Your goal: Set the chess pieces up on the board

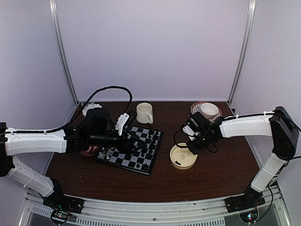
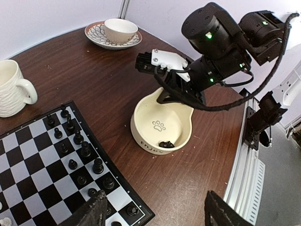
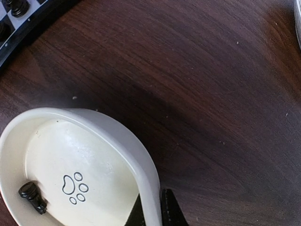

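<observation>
The board [image 1: 151, 165] lies left of centre, with black chess pieces [image 2: 84, 149] standing in two rows along its right edge [image 2: 92, 141] and white ones [image 1: 109, 154] at its left side. My left gripper [image 2: 155, 207] hovers open above the board, holding nothing. A cream bowl [image 2: 160, 125] with a paw print sits to the right of the board, with a black piece [image 3: 33, 195] lying inside. My right gripper [image 3: 153, 209] is shut on the bowl's rim [image 3: 117, 136], one finger [image 3: 171, 212] outside and the other inside.
A white mug [image 1: 144, 113] stands behind the board. A cup on a patterned saucer [image 1: 207, 109] sits at the back right, and a glass dish [image 1: 91, 107] at the back left. The table's metal front rail [image 2: 244, 160] runs along its near edge.
</observation>
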